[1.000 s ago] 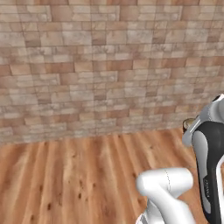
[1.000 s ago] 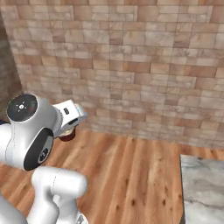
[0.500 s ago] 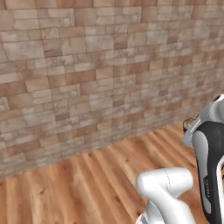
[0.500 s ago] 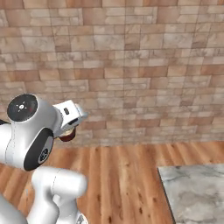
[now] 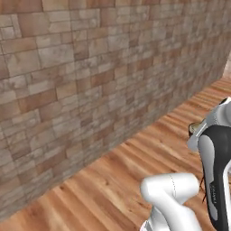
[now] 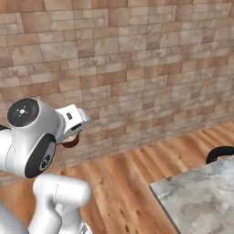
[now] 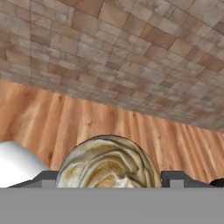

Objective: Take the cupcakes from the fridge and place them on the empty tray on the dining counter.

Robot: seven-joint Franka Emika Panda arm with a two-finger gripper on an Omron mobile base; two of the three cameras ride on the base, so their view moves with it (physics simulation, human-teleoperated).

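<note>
In the left base view, the arm (image 5: 212,176) is rising from the lower right, its white and dark links standing in front of a brick wall (image 5: 81,81) and a wooden floor (image 5: 135,171) of long planks. A small brownish bit is peeking out just beside the upper edge of the arm's dark link, too little of it showing to say what it is.

In the right base view, the arm is standing at the lower left, with the round white joint (image 6: 27,132) facing the camera and the hand reaching toward the wall behind it. The claw (image 6: 71,139) is sitting just past the white hand block, and a small dark reddish-brown thing with a pale top is resting in it; this is one cupcake (image 6: 70,141), held up in the air above the floor and in front of the bricks. At the lower right, a corner of the dining surface (image 6: 201,196) with its grey-white veined marble top is showing, and a black curved stool back (image 6: 219,153) is poking up just beyond its far edge. The cupcake is well apart from that surface.

In the hand view, the cupcake's swirled cream-and-tan frosting (image 7: 107,164) is sitting between the two dark finger tips (image 7: 175,178), which are standing wide apart and clamped on either side of it. Beyond it the plank floor is running up to the brick wall.
</note>
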